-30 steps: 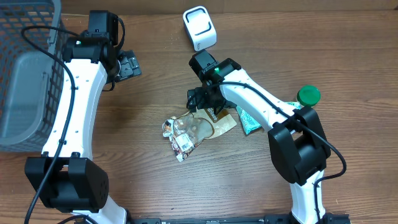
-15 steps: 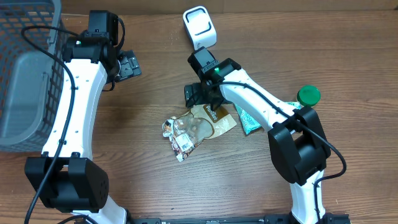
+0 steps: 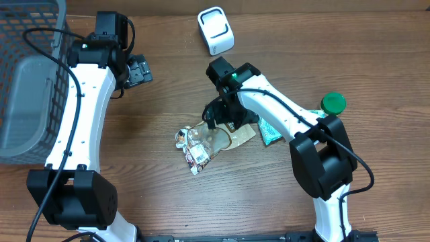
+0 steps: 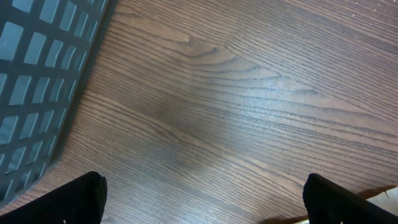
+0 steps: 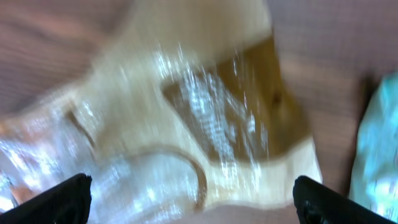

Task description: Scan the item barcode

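A tan and brown snack packet (image 3: pixel 240 134) lies mid-table, with a crumpled clear window (image 3: pixel 197 146). My right gripper (image 3: pixel 224 118) hangs open just above the packet's far end. In the right wrist view the packet (image 5: pixel 205 118) fills the blurred frame, and the right gripper (image 5: pixel 191 190) holds nothing between its two black fingertips (image 5: pixel 68 193). A white barcode scanner (image 3: pixel 216 30) stands at the back. My left gripper (image 3: pixel 139 70) is open over bare wood at the back left; the left wrist view shows this gripper (image 4: pixel 205 190) empty.
A grey plastic basket (image 3: pixel 27 81) takes up the left edge and shows as a grid wall (image 4: pixel 37 81) in the left wrist view. A teal packet (image 3: pixel 268 132) lies right of the snack packet, and its edge (image 5: pixel 379 143) is beside my right fingers. A green lid (image 3: pixel 332 103) sits far right.
My right gripper shifted a little toward the front of the table over the snack packet, still open. The left arm has not moved.
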